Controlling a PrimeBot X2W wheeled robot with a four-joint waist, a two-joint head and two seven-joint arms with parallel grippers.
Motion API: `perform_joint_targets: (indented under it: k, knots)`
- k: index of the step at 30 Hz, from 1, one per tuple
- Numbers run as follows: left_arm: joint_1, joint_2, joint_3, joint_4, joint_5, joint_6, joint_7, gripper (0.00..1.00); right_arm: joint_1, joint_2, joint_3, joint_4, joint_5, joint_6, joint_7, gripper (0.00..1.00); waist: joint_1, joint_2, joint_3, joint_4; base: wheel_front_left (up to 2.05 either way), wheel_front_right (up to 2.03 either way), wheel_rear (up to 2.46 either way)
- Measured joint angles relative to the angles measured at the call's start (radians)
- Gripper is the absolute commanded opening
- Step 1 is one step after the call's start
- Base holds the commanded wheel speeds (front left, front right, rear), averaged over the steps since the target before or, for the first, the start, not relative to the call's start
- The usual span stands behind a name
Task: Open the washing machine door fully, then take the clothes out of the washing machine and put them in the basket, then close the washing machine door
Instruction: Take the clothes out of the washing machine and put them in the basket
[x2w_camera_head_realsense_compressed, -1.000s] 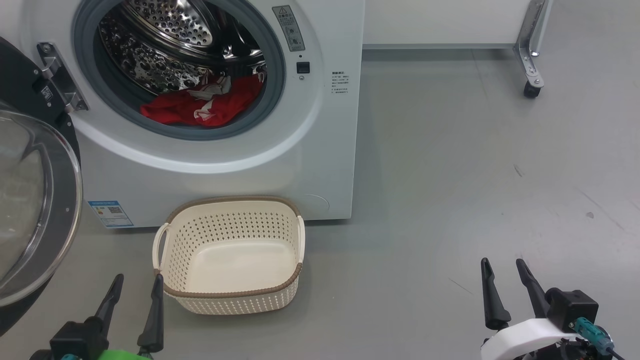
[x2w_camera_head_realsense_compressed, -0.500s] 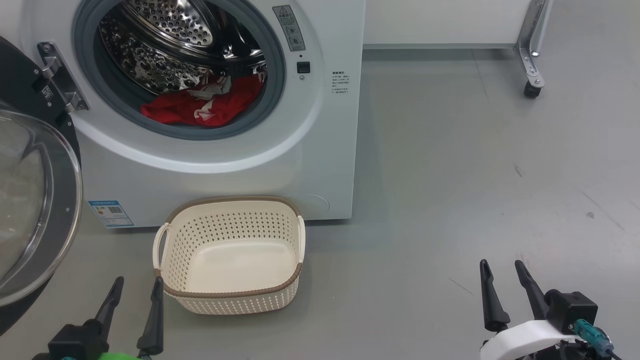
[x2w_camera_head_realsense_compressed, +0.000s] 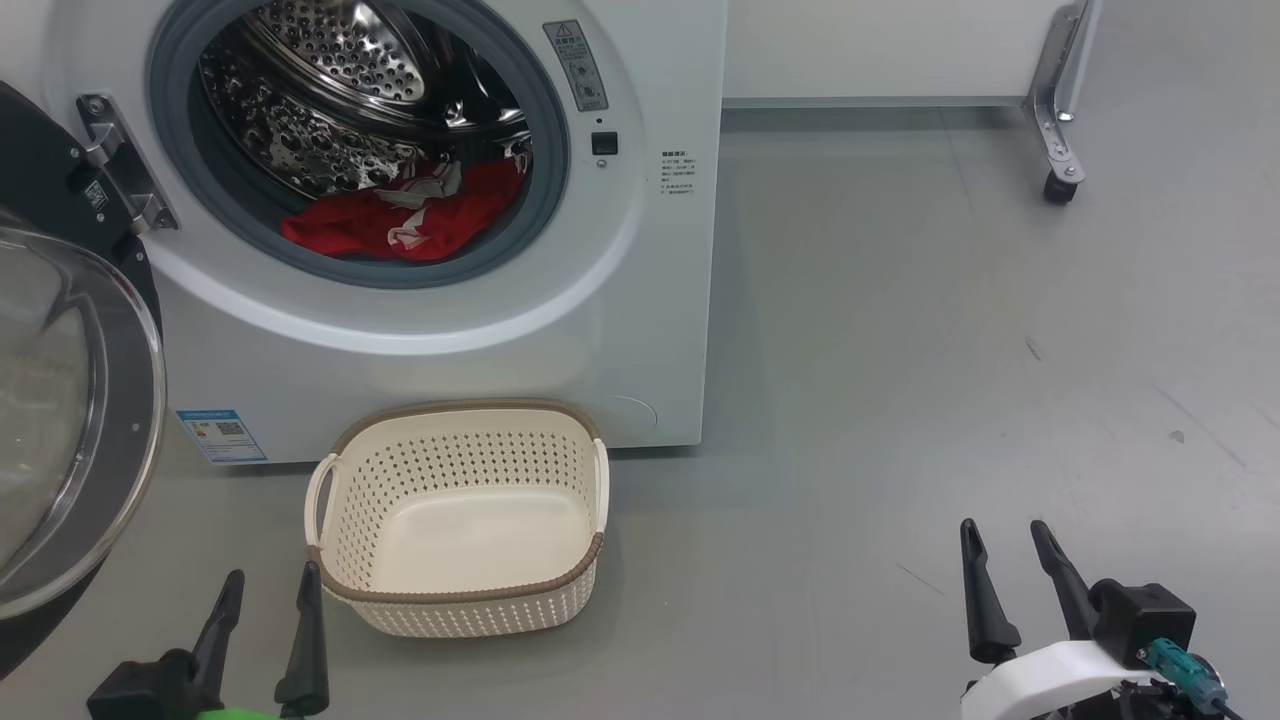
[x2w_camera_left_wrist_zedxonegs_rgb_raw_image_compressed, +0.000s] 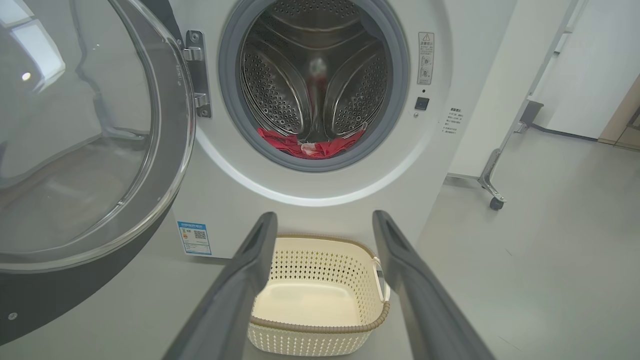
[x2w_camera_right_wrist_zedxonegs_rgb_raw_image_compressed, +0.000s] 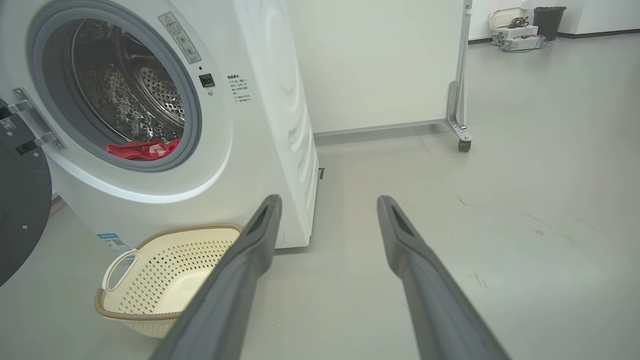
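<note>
Standing swung out at the left of the washing machine (x2w_camera_head_realsense_compressed: 450, 340), the washing machine door (x2w_camera_head_realsense_compressed: 70, 420) leaves the mouth of the drum (x2w_camera_head_realsense_compressed: 330, 90) wholly clear. The opening step looks done, though I cannot tell whether the door is at its full swing. The clothes (x2w_camera_head_realsense_compressed: 400, 225) lie as a red heap with white parts on the drum's bottom, just behind the front lip of the grey seal (x2w_camera_head_realsense_compressed: 550, 160), and none is out yet. The basket (x2w_camera_head_realsense_compressed: 460, 595) stands empty on the floor (x2w_camera_head_realsense_compressed: 900, 400), just before the washer's lower front edge and beneath the drum mouth. The left gripper (x2w_camera_head_realsense_compressed: 272, 572) hovers low beside the basket's near left corner, jaws spread and empty. The right gripper (x2w_camera_head_realsense_compressed: 1003, 525) hangs well apart over bare floor to the right, jaws likewise spread and holding nothing. By my reckoning about a third of the task is done: the door is open, the emptying is not begun, and the closing waits on that. What is left is to reach into the drum, lift the garments into the basket, then swing the door shut
</note>
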Motion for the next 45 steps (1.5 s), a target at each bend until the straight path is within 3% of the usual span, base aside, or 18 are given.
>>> perform_joint_targets:
  k: [23,27,45]
  knots:
    - [0.0,0.018,0.002,-0.006,-0.009,0.0,0.0,1.0,0.007,0.0,-0.007,0.0,-0.004,0.004,0.0,1.0,0.0,0.0,-0.005,0.01,0.75,-0.75,0.0]
    - [0.0,0.053,0.014,-0.045,0.062,0.0,0.0,1.0,0.008,0.0,-0.008,0.001,-0.006,0.004,0.0,1.0,0.0,0.0,-0.002,0.013,1.16,-1.16,0.0]
    - [0.0,0.035,0.029,-0.04,0.089,0.0,0.0,1.0,0.008,0.001,-0.008,0.001,-0.01,0.009,0.0,1.0,0.0,-0.0001,0.011,0.018,0.71,-0.71,0.0]
